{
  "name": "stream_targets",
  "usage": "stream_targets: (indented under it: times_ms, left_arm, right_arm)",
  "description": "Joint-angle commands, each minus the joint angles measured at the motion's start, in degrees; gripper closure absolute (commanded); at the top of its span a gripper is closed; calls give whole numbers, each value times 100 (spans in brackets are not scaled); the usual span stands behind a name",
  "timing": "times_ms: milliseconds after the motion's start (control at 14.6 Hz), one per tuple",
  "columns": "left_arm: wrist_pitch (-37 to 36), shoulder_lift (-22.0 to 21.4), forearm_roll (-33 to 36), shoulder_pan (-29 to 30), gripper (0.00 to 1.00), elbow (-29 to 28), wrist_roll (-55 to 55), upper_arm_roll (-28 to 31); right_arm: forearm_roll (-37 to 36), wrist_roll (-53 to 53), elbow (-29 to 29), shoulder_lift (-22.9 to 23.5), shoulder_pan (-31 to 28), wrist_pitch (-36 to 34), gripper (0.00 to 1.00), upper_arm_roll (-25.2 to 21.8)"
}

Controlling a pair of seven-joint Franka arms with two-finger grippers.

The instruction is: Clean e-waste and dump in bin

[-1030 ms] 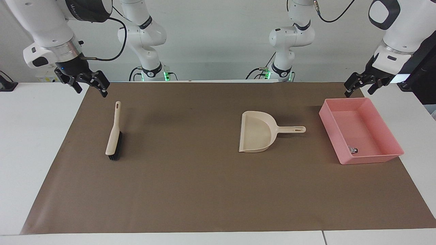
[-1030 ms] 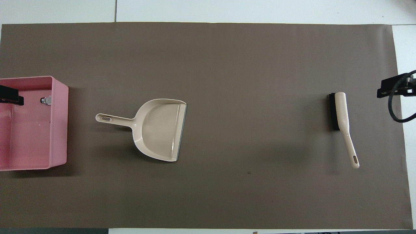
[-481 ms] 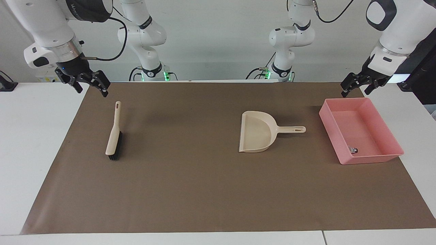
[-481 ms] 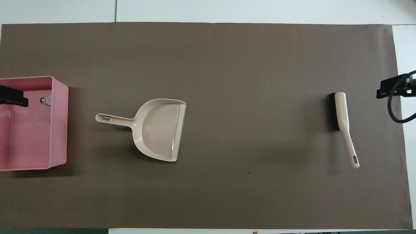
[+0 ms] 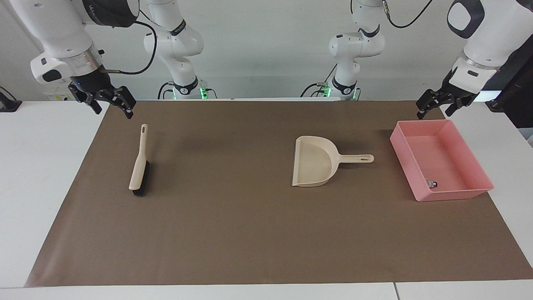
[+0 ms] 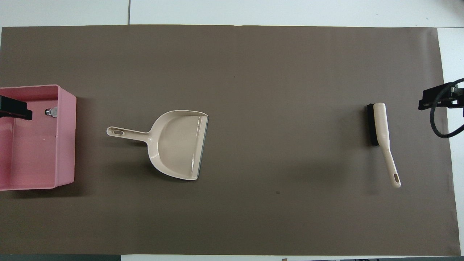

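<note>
White table point(image 5: 41, 175) w/ brown mat point(image 5: 233, 233) over most of it. On mat: pink bin point(image 5: 479, 166) at left arm's end, beige dustpan point(image 5: 312, 162) beside it nr middle, brush point(image 5: 138, 164) toward right arm's end.

Robotics lab: several white robot arms point(image 5: 175, 41) with cabling mounted along a white table point(image 5: 41, 166), brown mat point(image 5: 250, 229) laid under them, bare white wall.

A dustpan point(image 5: 313, 161) is set near the mat's point(image 5: 233, 233) centre. At its 3 o'clock in the facing view a bin point(image 5: 479, 166) is placed; at 9 o'clock, well apart, a brush point(image 5: 139, 166). One e-waste bit point(image 5: 431, 183) is contained in the bin.
</note>
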Motion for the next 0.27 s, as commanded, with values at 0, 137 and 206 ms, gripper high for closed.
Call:
stream_targets:
  times_ms: [0, 137, 206]
  left_arm:
    - [-53, -75, -5, -3, 1, -88, 155, 44]
    - [-44, -75, -5, -3, 1, -88, 146, 44]
    - [-35, -75, -5, -11, 1, -96, 146, 44]
  right_arm:
    - [-61, 88, 23, -27, -33, -90, 0, 66]
    - [-61, 97, 23, -27, -33, -107, 0, 66]
    - [-61, 97, 23, -27, -33, -107, 0, 66]
